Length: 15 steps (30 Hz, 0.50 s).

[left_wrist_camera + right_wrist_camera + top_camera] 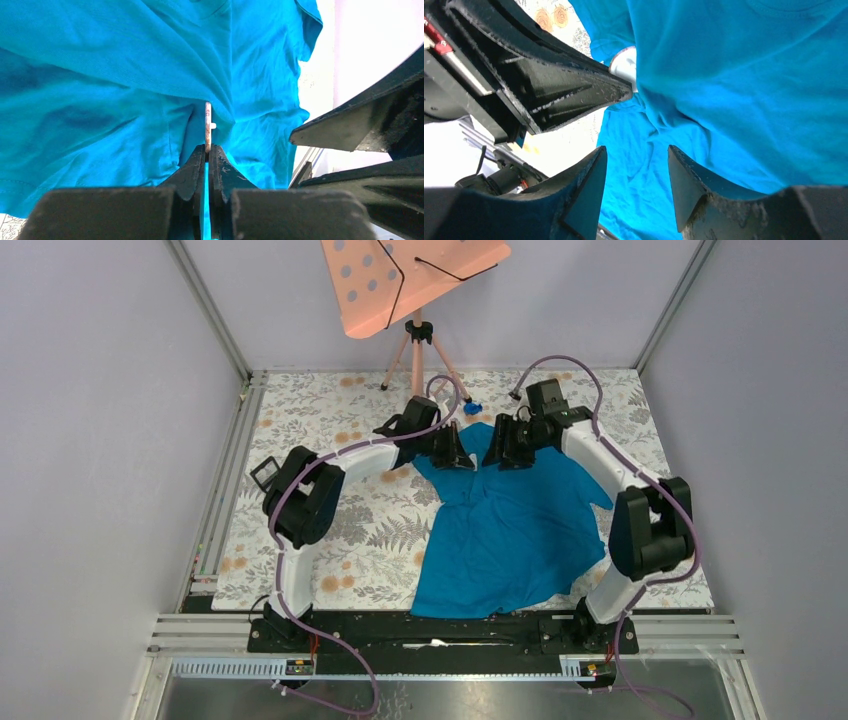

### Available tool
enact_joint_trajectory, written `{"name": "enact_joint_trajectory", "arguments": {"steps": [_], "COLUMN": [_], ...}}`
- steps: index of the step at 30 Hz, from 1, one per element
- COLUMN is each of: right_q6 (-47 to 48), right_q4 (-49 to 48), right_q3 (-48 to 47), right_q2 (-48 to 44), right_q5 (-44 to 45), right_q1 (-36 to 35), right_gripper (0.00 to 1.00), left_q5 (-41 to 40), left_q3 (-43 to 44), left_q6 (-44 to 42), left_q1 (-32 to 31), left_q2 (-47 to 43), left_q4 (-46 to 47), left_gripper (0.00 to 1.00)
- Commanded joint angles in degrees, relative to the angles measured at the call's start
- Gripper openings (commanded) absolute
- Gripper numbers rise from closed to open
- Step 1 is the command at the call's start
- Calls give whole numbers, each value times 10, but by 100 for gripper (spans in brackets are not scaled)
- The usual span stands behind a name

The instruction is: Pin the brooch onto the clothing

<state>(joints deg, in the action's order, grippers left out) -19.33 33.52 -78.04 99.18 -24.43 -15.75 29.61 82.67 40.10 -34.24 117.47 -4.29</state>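
The clothing [515, 530], a teal T-shirt, lies spread on the table with its collar end at the far side. My left gripper [207, 148] is shut on the brooch [207, 125], a thin disc seen edge-on with a small white stub on its right face. The brooch's top meets a fold of the clothing [125, 75]. In the right wrist view the brooch [626, 65] shows as a white round face at the tip of the left fingers [574, 95], against the shirt's edge. My right gripper [636, 150] stands open over the clothing [734, 90], with nothing between its fingers. From above, the left gripper [455, 452] and right gripper [500, 452] face each other closely at the collar.
A small bright-blue lump [472, 407] lies just beyond the collar. A tripod [420, 350] carrying an orange perforated board [410, 275] stands at the back. A black square frame [265, 475] lies at the left by the table's floral cloth [340, 430].
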Motion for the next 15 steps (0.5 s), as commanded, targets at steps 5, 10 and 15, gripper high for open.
{"name": "enact_joint_trajectory", "arguments": {"steps": [5,10,15], "right_q6": [-22,-20,-41], "right_q4": [-196,-296,-356], "right_q3": [144,234,311], "right_q2": [-115,-150,-201], "right_q5": [73,115,112], "right_q1": [-17,-39,-60], "right_gripper": [55,55,55], "left_q5": [13,5,14], "left_q3": [-17,-65,-119], "left_q6": [-12,-8,26], "left_q1": [3,3,3], "left_q2": [-27,-32,-57], "left_q4": [10,67,118], "left_gripper": [0,0,0]}}
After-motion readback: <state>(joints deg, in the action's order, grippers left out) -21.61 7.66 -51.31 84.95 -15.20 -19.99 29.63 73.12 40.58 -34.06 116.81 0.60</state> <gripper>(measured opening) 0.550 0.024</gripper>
